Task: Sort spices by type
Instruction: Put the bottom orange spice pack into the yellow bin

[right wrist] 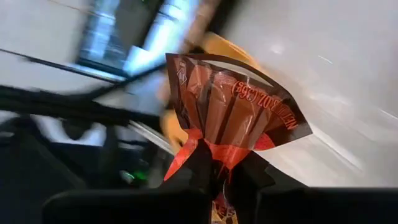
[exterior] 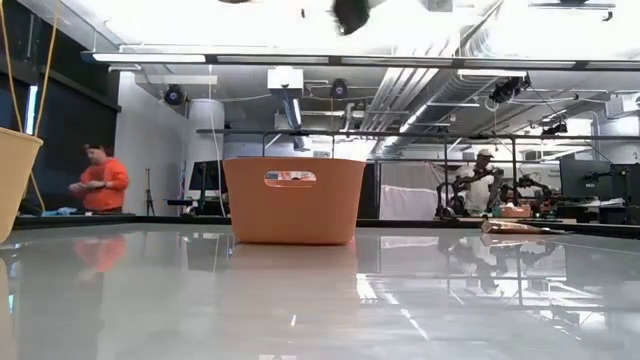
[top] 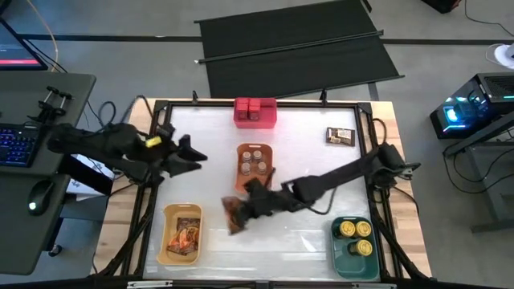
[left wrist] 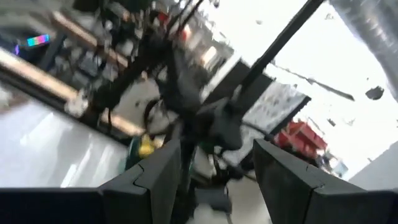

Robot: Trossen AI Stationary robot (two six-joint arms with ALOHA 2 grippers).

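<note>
The right gripper (right wrist: 214,171) held a flat orange-brown packet (right wrist: 233,109) above the bench's middle near the front edge, jaws clamped across its body. The foil looked light, limp and slippery, best pinched there. The left gripper (top: 193,154) moved near the left edge, jaws parted and empty. Packets filled the yellow bin (top: 181,234), tins the green bin (top: 356,241), jars the orange bin (top: 255,163), boxes the red bin (top: 255,112).
</note>
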